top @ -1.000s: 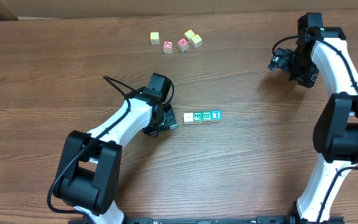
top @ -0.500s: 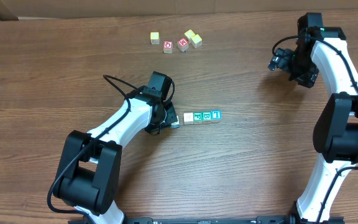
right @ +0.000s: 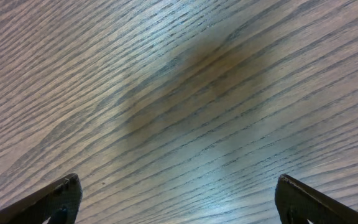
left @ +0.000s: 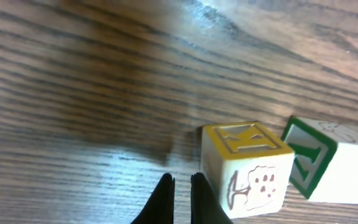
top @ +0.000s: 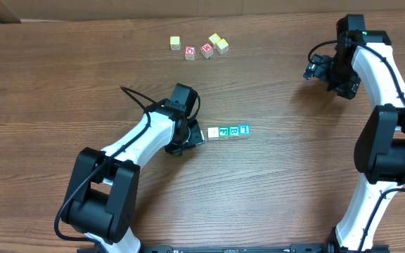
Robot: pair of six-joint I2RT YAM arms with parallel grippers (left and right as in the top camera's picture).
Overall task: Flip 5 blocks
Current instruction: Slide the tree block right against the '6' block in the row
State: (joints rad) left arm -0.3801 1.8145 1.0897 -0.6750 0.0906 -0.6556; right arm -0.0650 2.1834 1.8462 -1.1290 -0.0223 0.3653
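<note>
Left gripper (top: 196, 134) is low over the wooden table (top: 62, 91), just left of the row of blocks. In the left wrist view its fingers (left: 165, 190) are pressed nearly together with only a thin slit between them, and they hold nothing. The tips are beside the lower left corner of the whitish block (left: 247, 168); contact cannot be confirmed.

That whitish block (top: 213, 132) is the left end of the row. It shows a yellow-framed letter K on top and a dark picture on its pale side. Next in line, to its right, are the first green block (top: 223, 131), the second green block (top: 233, 131) and the blue block (top: 244, 130), each touching its neighbour. Four blocks are visible. A fifth cannot be made out near the gripper.

Right gripper (right: 178, 182) hangs above bare table at the right side, well apart from the row. Its fingers are spread wide and hold nothing.

Farthest off, at the table's rear, three yellow-faced cubes (top: 175, 43) and two red-faced cubes (top: 190, 52) lie in a loose group.
</note>
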